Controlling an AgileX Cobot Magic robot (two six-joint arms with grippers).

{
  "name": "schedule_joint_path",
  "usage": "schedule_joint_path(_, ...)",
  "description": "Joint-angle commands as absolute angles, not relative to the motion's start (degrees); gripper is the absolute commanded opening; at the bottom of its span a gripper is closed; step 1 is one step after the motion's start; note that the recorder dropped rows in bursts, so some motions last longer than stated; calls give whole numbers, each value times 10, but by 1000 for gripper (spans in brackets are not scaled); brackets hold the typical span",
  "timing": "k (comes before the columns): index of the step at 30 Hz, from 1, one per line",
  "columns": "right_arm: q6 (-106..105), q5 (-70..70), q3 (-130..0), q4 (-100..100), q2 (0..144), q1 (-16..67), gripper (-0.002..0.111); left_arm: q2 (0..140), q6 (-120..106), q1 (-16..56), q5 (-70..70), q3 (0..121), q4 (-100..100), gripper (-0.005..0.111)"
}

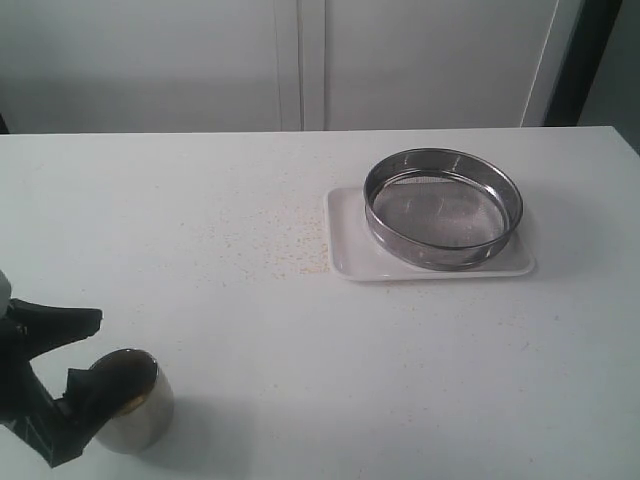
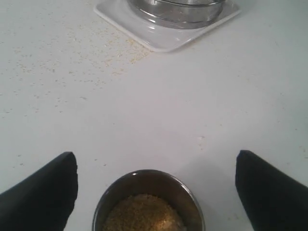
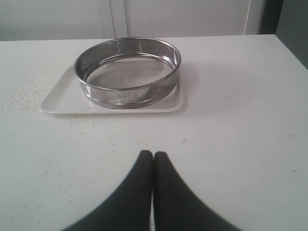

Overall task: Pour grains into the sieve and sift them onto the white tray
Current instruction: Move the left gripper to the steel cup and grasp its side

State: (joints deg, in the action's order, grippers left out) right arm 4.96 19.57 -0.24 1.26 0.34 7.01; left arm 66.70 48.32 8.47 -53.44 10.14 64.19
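A small steel cup (image 1: pixel 135 405) holding golden grains (image 2: pixel 144 214) stands at the table's near left corner. My left gripper (image 1: pixel 98 352) is open, with one black finger on each side of the cup and a clear gap to its wall; in the left wrist view the left gripper (image 2: pixel 156 158) spans the cup (image 2: pixel 149 192). The round steel sieve (image 1: pixel 443 208) rests on the white tray (image 1: pixel 350 250) at the far right, also seen as sieve (image 3: pixel 127 72) on tray (image 3: pixel 57 103). My right gripper (image 3: pixel 153 154) is shut on nothing, well short of the tray.
Loose spilled grains (image 1: pixel 290 250) speckle the white table left of the tray. A pale wall with panel seams (image 1: pixel 300 60) rises behind the table's far edge. The right arm is outside the exterior view.
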Motion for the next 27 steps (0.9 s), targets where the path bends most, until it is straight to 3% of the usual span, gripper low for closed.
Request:
schedule_joint_path(1, 51, 193, 0, 11, 0, 68, 0, 702, 461, 87, -556, 98, 619, 89)
schedule_joint_path(27, 51, 192, 0, 11, 0, 68, 0, 835, 359, 87, -593, 98, 570, 89)
